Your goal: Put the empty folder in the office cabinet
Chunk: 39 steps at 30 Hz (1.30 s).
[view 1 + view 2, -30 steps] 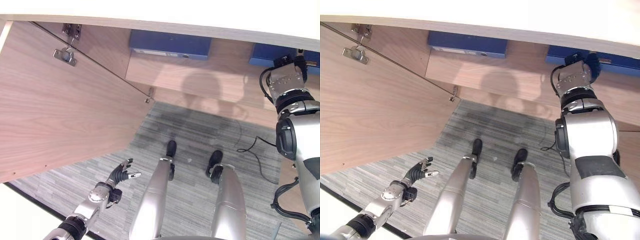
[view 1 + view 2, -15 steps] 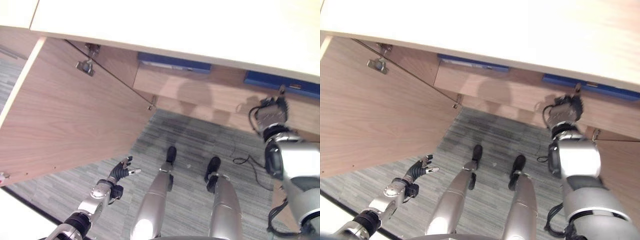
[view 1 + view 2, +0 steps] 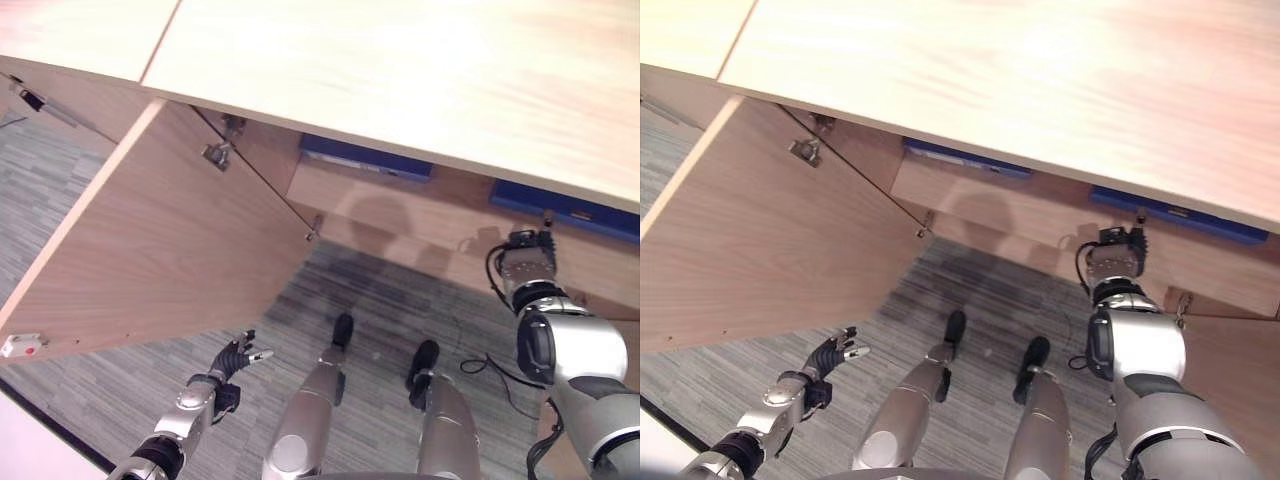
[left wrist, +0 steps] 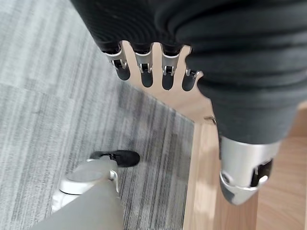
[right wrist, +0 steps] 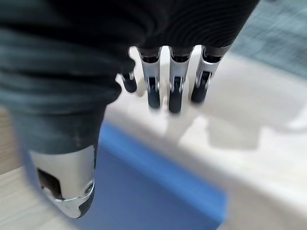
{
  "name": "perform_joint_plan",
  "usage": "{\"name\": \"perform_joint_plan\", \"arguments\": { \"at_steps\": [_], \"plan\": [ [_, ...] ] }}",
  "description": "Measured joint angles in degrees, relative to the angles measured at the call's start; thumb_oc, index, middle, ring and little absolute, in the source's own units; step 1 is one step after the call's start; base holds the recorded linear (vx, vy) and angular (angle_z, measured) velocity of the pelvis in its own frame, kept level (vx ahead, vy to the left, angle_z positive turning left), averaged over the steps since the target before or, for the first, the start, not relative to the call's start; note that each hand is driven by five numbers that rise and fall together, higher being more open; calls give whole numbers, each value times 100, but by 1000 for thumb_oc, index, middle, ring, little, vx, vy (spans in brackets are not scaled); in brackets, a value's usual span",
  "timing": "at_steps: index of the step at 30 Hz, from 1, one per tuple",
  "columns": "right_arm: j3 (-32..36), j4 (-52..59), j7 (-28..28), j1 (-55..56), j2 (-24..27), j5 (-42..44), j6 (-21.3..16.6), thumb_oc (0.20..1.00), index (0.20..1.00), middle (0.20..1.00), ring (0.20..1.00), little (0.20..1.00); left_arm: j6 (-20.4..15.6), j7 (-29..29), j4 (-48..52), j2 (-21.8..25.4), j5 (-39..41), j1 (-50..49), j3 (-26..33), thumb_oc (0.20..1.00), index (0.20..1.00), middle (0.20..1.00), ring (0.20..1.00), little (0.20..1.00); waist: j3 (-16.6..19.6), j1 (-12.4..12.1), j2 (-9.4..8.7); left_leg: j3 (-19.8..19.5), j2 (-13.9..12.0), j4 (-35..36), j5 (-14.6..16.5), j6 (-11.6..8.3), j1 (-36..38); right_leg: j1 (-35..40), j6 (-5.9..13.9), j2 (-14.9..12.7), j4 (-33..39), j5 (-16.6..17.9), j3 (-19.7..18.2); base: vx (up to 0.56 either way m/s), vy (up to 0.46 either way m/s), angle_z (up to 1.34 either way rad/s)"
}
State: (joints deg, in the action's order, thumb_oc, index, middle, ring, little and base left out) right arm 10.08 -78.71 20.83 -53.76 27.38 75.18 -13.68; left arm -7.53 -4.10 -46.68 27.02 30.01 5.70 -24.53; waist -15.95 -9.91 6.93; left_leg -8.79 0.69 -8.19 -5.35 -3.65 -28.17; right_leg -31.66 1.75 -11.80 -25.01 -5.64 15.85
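Note:
Two blue folders lie flat on the cabinet's shelf, one to the left [image 3: 365, 160] and one to the right [image 3: 572, 210]. My right hand [image 3: 1117, 255] is stretched out in front of the right folder, over the shelf. In the right wrist view its fingers [image 5: 175, 91] are straight and its thumb [image 5: 67, 184] stands apart over the blue folder [image 5: 144, 191], holding nothing. My left hand [image 3: 235, 357] hangs low over the carpet with relaxed fingers [image 4: 144, 72], empty.
The cabinet's left door [image 3: 170, 250] stands wide open, swung out towards me. A pale wooden top [image 3: 400, 70] covers the cabinet. Grey carpet [image 3: 130, 390] lies in front of it.
The camera has tipped up, showing more of the cabinet's top. My right hand has drawn back from the right folder but is still over the shelf. The left hand has kept its pose.

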Motion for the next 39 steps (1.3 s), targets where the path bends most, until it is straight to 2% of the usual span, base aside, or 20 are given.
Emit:
{"name": "perform_joint_plan", "arguments": {
  "at_steps": [5,6,7,8,9,13,15,16,18,21,23,25,27,31,33,36,39],
  "plan": [
    [113,-7,-191,464,-58,-25,5,1000,1000,1000,1000,1000,-5,-69,-61,-5,-24,-71,42,1000,1000,1000,1000,1000,32,5,-7,10,1,155,-68,20,105,89,46,3,107,50,6,0,37,-1],
    [102,-2,-222,542,-62,-84,6,950,950,950,950,950,-5,-71,-80,-19,-78,-72,65,1000,1000,1000,1000,1000,33,9,-6,19,0,162,-73,24,132,133,60,15,154,78,5,0,0,0],
    [107,-3,-221,566,-62,-154,6,598,598,598,598,598,-8,-72,-85,-19,-129,-71,65,1000,1000,1000,1000,1000,34,11,-5,19,0,172,-74,25,153,159,70,16,171,85,5,-20,53,-3],
    [-120,291,-218,794,-95,-560,-4,200,200,200,200,200,-21,-84,-107,-53,-143,-100,198,1000,1000,1000,1000,1000,51,11,-28,31,0,173,-74,25,181,195,77,18,208,94,6,-15,40,-1],
    [-519,874,-170,1243,-94,-1540,-2,200,200,200,200,200,-122,-93,-163,-154,-186,-126,450,1000,1000,1000,1000,1000,58,19,-43,34,-1,184,-75,28,234,269,86,26,264,113,6,-14,50,-1],
    [-916,1040,18,1546,-39,-3130,58,200,200,200,200,200,-192,-94,-309,-205,-378,-151,554,1000,1000,1000,1000,1000,66,70,-63,33,-7,212,-61,47,313,381,113,47,359,141,14,0,0,0],
    [-1093,1558,275,1804,-20,-4420,91,200,200,200,200,200,-238,-97,-314,-251,-460,-194,624,1000,1000,1000,1000,1000,65,169,-111,36,-15,218,-63,49,310,382,129,60,392,153,9,-18,10,-4],
    [-1145,1562,363,1798,33,-4768,187,200,200,200,200,200,-261,-95,-332,-253,-462,-193,661,1000,1000,1000,1000,1000,58,176,-123,44,-27,215,-66,51,302,381,140,80,425,171,3,-30,-3,-10],
    [-1394,1480,396,1776,229,-5349,331,200,200,200,200,200,-340,-95,-457,-246,-476,-167,670,1000,1000,1000,1000,1000,9,193,-198,60,-58,214,-70,46,290,373,145,115,466,198,-12,-22,-14,-7],
    [-2042,1325,392,1426,1036,-6114,559,200,200,200,200,200,-388,-128,-467,-206,-582,-208,666,1000,1000,1000,1000,1000,-126,168,-303,105,-63,199,-71,44,210,251,155,120,461,196,-74,-22,-3,-7],
    [-2129,1313,391,1149,1346,-6479,564,200,200,200,200,200,-392,-161,-437,-206,-585,-208,658,1000,1000,1000,1000,1000,-256,160,-275,140,-80,182,-77,42,150,190,158,134,462,219,-100,2,-17,-9],
    [-2129,1277,361,1045,1386,-6578,610,200,200,200,200,200,-392,-196,-437,-213,-587,-209,660,1000,1000,1000,1000,1000,-330,139,-223,143,-96,191,-84,33,141,191,112,154,471,260,-94,1,-5,-3],
    [-2365,1125,303,789,1501,-6765,691,200,200,200,200,200,-412,-207,-341,-212,-583,-210,658,1000,1000,1000,1000,1000,-435,126,-74,145,-95,192,-85,34,140,204,111,154,491,266,-87,-2,-40,1],
    [-2383,1029,275,562,1545,-6784,699,200,200,200,200,200,-422,-256,-212,-228,-569,-193,639,1000,1000,1000,1000,1000,-590,99,56,133,-98,217,-110,30,134,196,109,155,494,267,-70,-7,-19,0],
    [-2629,799,274,318,1699,-6783,770,200,200,200,200,200,-431,-264,-23,-195,-558,-169,502,1000,1000,1000,1000,1000,-701,64,137,133,-97,229,-125,27,75,128,112,154,493,267,-68,-15,-20,1],
    [-2627,435,272,174,1741,-6779,807,200,200,200,200,200,-451,-276,308,-191,-551,-152,315,1000,1000,1000,1000,1000,-833,-26,261,92,-97,216,-147,8,-62,-26,101,141,401,255,-45,-9,-12,5],
    [-2594,459,390,34,1741,-6741,760,200,200,200,200,200,-456,-265,420,-197,-428,-55,250,1000,1000,1000,1000,1000,-1178,2,419,70,-87,191,-177,-14,-188,-189,75,124,269,232,-47,-4,-3,3]
  ]
}}
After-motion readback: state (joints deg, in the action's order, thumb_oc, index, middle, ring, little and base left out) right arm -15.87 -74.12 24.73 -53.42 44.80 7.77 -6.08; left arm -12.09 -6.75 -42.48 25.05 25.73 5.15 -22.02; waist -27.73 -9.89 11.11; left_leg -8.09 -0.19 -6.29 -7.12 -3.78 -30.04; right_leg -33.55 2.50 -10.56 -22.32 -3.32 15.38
